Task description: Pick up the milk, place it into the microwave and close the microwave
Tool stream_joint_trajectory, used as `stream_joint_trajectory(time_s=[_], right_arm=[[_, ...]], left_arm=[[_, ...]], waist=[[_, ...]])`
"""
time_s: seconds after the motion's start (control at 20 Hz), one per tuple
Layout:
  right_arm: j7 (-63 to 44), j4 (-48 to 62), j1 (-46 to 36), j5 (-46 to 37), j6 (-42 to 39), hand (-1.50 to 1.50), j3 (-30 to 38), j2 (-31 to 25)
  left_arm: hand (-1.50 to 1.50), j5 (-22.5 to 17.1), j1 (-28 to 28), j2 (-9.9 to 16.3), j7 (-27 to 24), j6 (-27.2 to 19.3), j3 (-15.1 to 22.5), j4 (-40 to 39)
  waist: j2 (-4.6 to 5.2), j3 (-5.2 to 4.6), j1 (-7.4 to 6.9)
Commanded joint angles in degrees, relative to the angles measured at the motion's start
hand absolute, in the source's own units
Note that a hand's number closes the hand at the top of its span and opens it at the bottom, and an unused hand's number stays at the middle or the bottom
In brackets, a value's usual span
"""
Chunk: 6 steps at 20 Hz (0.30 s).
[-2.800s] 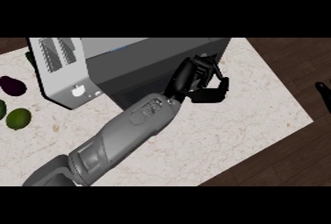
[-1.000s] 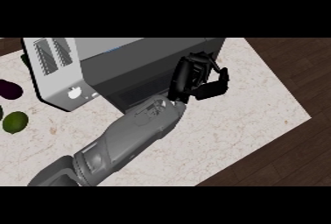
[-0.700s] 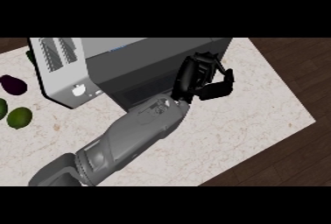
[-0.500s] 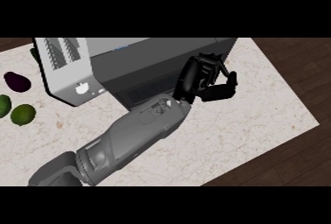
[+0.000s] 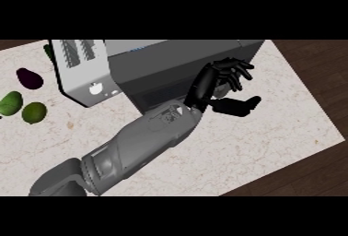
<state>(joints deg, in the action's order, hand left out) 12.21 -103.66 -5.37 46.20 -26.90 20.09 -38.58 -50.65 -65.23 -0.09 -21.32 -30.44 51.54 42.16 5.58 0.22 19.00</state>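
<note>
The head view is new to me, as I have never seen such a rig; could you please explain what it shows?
This single picture is taken from the robot's head, looking steeply down at a pale kitchen counter. The robot is a humanoid; only its grey left forearm shows, coming in from the lower left and ending in a black left hand. That hand lies over the right part of the grey microwave, fingers loosely bent and thumb apart, and nothing can be seen in it. The lighter panel with slots at the microwave's left belongs to the microwave; whether it is the door I cannot tell. Left of it lie a dark purple vegetable and two green fruits. No milk shows, and the right hand is out of view.
</note>
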Motion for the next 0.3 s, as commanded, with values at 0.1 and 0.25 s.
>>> stream_joint_trajectory(time_s=[0.1, 0.25], right_arm=[[-0.61, -0.74, 1.40, 1.38, 0.81, -1.50, 2.02, -0.48], [-1.11, -2.14, 2.04, 2.11, 0.18, -1.50, 2.00, -0.90]], left_arm=[[-1.50, -2.45, 3.31, 5.57, -0.57, -3.11, -4.46, -9.82], [-1.50, -3.25, 3.78, 5.37, -1.21, -2.20, -3.82, -9.83]], waist=[[0.17, -0.23, -3.07], [0.14, -0.29, -3.55]])
